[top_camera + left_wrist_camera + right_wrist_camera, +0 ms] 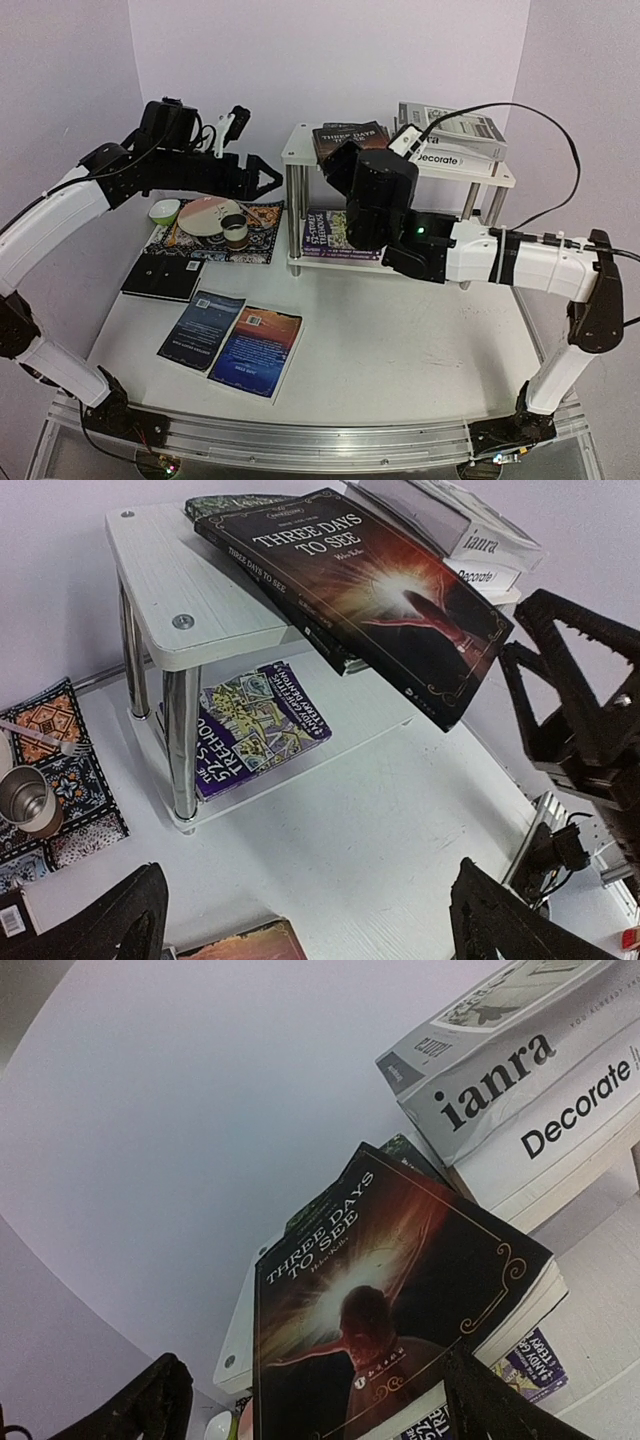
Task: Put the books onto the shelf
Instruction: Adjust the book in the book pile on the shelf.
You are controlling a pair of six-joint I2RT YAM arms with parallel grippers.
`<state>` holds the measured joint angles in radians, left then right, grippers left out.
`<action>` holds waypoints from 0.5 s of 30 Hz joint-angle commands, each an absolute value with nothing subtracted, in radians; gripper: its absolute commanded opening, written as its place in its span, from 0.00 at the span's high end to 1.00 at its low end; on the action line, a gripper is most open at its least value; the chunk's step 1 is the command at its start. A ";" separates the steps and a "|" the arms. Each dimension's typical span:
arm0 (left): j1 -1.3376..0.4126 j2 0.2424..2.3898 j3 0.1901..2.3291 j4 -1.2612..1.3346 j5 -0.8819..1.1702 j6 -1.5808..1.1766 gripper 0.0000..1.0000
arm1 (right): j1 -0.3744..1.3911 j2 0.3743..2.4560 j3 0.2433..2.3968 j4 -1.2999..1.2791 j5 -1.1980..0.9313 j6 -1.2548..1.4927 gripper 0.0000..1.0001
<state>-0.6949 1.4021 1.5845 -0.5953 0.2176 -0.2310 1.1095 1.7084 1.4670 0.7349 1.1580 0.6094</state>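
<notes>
top board (170,580) — books (360,590) crowd it | lower tier (375,730) — maybe half free

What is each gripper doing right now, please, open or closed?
Left gripper: open, empty.
Right gripper: open, facing the dark book, not gripping it.

The table (420,350) carries the shelf (300,150) at 12 o'clock and a placemat (262,245) at 10 o'clock. A black book (163,277) and two blue books (256,351) lie at 8 o'clock.

A patterned placemat (265,248) is being displayed at ten o'clock on the table (400,340); a green bowl (164,211) at nine, a pink plate (203,215), a metal cup (234,231) and a fork (40,738) are on the placemat.
</notes>
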 commanded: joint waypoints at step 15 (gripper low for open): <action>-0.728 1.497 1.635 -0.367 0.277 -0.039 0.00 | 1.110 1.320 1.398 0.018 0.852 0.358 0.26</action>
